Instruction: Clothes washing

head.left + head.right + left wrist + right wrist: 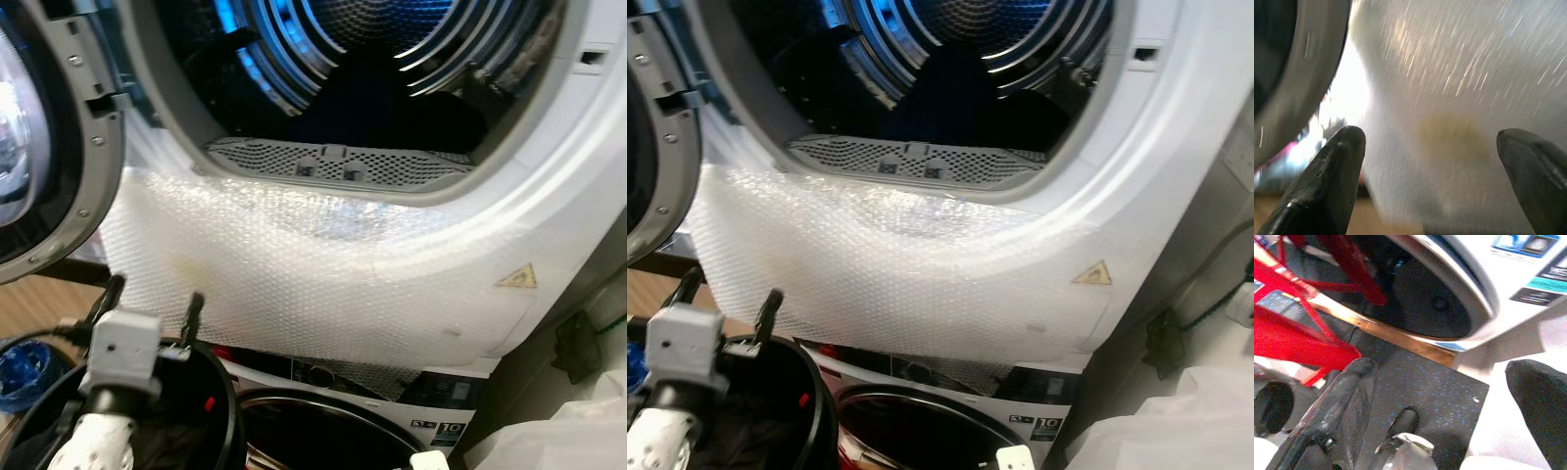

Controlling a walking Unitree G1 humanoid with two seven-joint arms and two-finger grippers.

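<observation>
The upper machine's round opening (392, 88) stands wide, its blue-lit drum (392, 29) dark at the bottom, where dark clothes (392, 113) seem to lie. Its door (39, 147) hangs swung out on the left. Bubble wrap (323, 274) covers the front panel below the opening. My left gripper (150, 302) is open, raised at the lower left over a black basket (220, 392) of dark laundry, its fingertips (1337, 161) apart before the bubble wrap with nothing between them. My right gripper (1449, 396) hangs open above the dark floor by the lower machine's door (1430, 298).
A lower washing machine (333, 411) sits under the upper one, with a label panel at its right. A red frame (1298, 328) stands on the floor near the right gripper. White plastic sheeting (558, 431) lies at the lower right. A blue object (24, 367) sits at the left edge.
</observation>
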